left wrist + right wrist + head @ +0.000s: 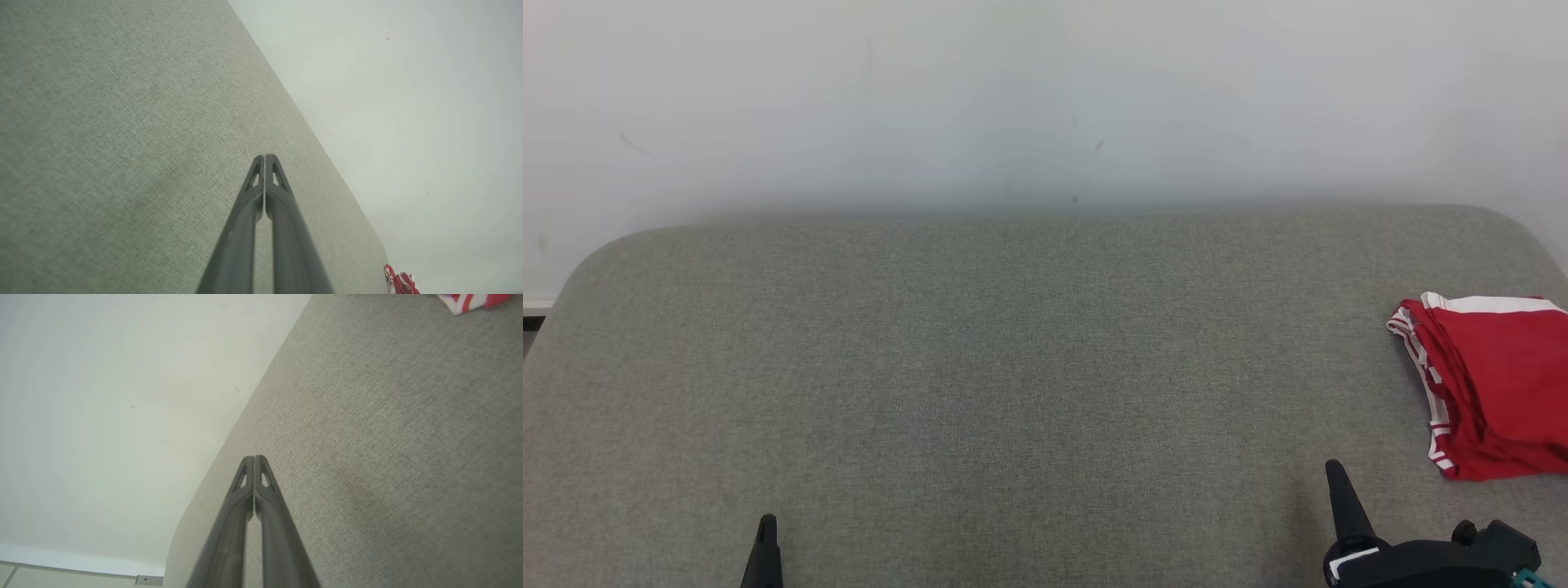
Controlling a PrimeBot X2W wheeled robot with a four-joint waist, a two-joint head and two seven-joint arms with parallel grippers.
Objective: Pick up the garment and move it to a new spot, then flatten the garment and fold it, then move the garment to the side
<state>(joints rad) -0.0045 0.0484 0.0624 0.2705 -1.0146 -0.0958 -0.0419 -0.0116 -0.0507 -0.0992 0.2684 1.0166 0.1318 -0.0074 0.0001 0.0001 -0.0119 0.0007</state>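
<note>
**Head view.** Folded red fabric garment with white striped edging [1494,392] at the far right of a broad grey-green woven fabric surface [1013,367] with rounded corners. Lying flat, cut off by the right frame edge. Behind the surface, a plain pale wall [1013,98] with a few faint marks.

Lower left: left gripper [767,521], two long dark fingers pressed together into a single point, gripping nothing, well apart from the garment. Lower right: right gripper [1334,467], likewise closed and empty, tip near the garment's lower left corner but not touching it.

**Left wrist view.** Closed fingers over bare fabric. Garment small at the lower right, by the surface's edge against the wall.

**Right wrist view.** Fingertips meeting, nothing between them. Corner of the garment at the top right edge, with the surface's rounded corner and the wall to the left.
</note>
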